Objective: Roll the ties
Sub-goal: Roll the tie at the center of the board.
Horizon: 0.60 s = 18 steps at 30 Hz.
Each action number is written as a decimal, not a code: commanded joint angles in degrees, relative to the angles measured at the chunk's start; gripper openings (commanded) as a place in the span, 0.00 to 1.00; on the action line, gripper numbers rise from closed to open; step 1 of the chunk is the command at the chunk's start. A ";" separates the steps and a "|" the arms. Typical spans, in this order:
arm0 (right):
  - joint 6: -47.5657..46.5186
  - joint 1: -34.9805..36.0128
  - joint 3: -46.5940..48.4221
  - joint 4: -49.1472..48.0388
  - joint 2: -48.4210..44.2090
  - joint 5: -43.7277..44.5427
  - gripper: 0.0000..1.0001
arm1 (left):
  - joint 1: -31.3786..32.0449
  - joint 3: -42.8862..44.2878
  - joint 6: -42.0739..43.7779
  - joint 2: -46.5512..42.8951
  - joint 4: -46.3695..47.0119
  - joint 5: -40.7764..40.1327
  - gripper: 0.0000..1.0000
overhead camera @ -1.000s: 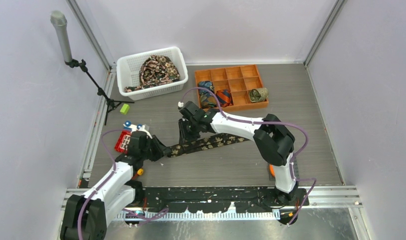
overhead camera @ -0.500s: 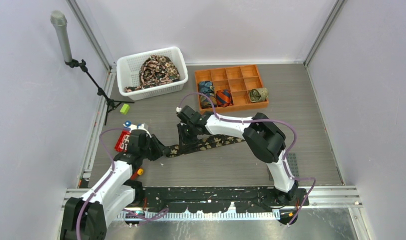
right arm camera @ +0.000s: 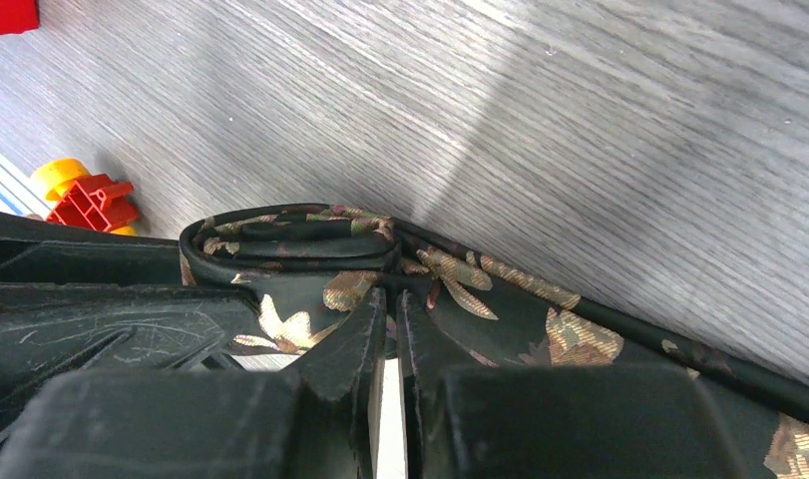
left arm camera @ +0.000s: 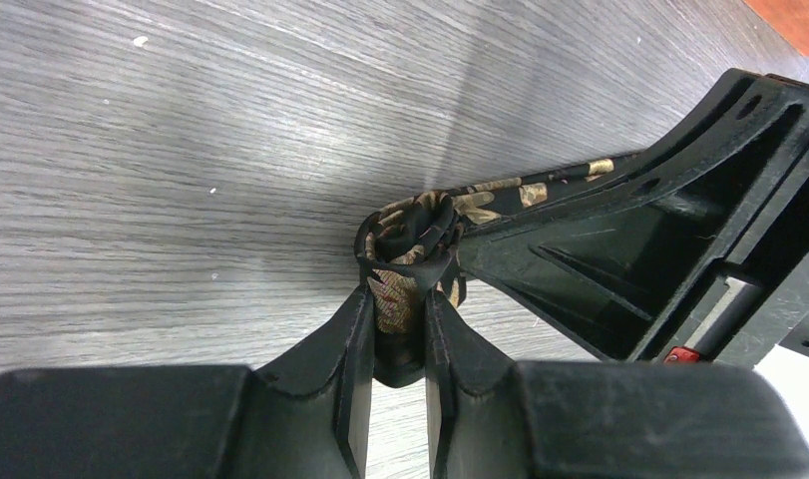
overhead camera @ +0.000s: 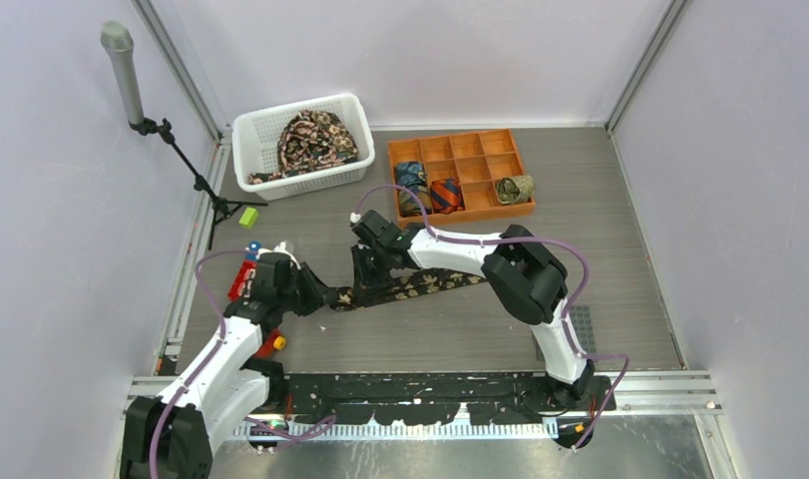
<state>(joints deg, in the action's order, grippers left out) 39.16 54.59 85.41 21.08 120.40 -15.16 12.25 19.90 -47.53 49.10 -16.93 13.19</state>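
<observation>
- A second ago the right arm's elbow bulged out further to the right; it had since swung in and to the left, carrying the right claw [overhead camera: 366, 271] down onto the black floral tie [overhead camera: 412, 285].
- The left arm had nudged forward too, and it now covered more of the red block [overhead camera: 243, 278] at the left edge of the bench [overhead camera: 600, 239].
- The tie itself had hardly moved: it lay stretched on the bench to the right of the two claws, its left end curled into a small rolled end [left arm camera: 412, 232].
- Left claw [left arm camera: 395, 304]: closed to a narrow gap, with the rolled end pinched between its fingertips, the coil standing out just past them.
- Right claw [right arm camera: 388, 299]: down to a sliver, tips nipped onto the tie's fabric right beside the coil, the rest of the strip trailing off to the right under it.
- The two claws sat just beside each other at that rolled end.
- At the far side sat a white basket [overhead camera: 248, 138] heaped with more patterned ties and an orange tray [overhead camera: 450, 139] with four rolled ones in its compartments.
</observation>
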 commanded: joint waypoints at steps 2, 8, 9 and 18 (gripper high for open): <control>0.80 0.44 1.68 -2.00 0.49 -1.21 0.14 | -0.11 3.48 0.00 -0.41 0.09 1.48 0.03; 1.73 1.09 1.87 -3.06 0.72 -1.69 0.14 | -0.02 4.94 -0.20 -0.31 -0.42 2.31 0.02; 1.89 1.20 1.95 -3.20 0.79 -1.78 0.14 | -0.03 5.31 -0.20 -0.28 -0.59 2.47 0.02; 3.66 2.27 2.93 -5.06 1.71 -2.79 0.14 | -0.03 6.68 0.81 0.29 -2.26 3.64 0.01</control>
<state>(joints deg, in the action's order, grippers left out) 41.23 55.70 85.84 18.52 121.25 -15.97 12.25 23.79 -47.44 49.52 -19.86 14.37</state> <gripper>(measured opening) 0.138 0.222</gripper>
